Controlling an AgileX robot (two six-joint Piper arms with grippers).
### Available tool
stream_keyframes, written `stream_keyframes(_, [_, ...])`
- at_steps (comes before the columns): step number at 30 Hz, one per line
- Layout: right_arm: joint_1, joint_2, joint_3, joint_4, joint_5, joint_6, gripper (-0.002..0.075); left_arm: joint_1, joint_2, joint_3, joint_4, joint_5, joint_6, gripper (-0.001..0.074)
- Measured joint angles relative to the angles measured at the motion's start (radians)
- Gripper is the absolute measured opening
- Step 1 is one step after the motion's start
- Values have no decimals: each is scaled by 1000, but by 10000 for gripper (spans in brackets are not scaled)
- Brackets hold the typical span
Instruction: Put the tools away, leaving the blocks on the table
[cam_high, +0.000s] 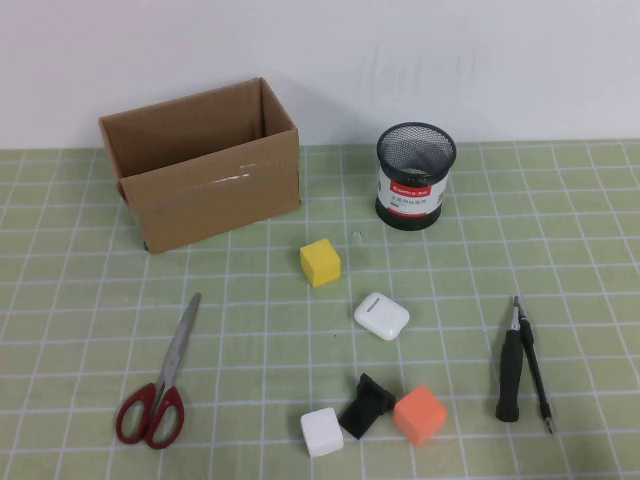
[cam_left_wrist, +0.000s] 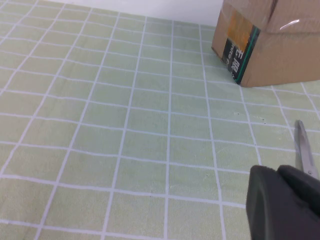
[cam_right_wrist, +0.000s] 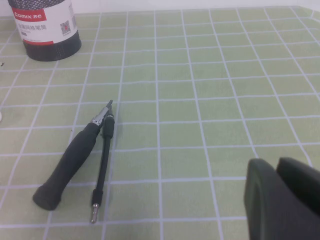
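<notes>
The red-handled scissors lie at the front left of the table; their blade tip shows in the left wrist view. The black-handled screwdriver and the thin dark pen-like tool lie side by side at the front right, and also show in the right wrist view. The yellow block sits mid-table; the white block and the orange block sit at the front. My left gripper is shut and empty, raised short of the scissors. My right gripper is shut and empty. Neither arm shows in the high view.
An open cardboard box stands at the back left, its corner in the left wrist view. A black mesh pen cup stands at the back middle. A glossy white case and a small black angular object lie among the blocks.
</notes>
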Motion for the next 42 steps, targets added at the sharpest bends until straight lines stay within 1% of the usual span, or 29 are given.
stream_keyframes(20, [0, 0, 0, 0, 0, 0, -7, 0, 0, 2, 4, -20, 0, -4])
stream_keyframes(28, [0, 0, 0, 0, 0, 0, -7, 0, 0, 2, 4, -187, 0, -4])
stream_keyframes(38, [0, 0, 0, 0, 0, 0, -7, 0, 0, 2, 4, -304, 0, -4])
stream_keyframes(42, [0, 0, 0, 0, 0, 0, -7, 0, 0, 2, 4, -451, 0, -4])
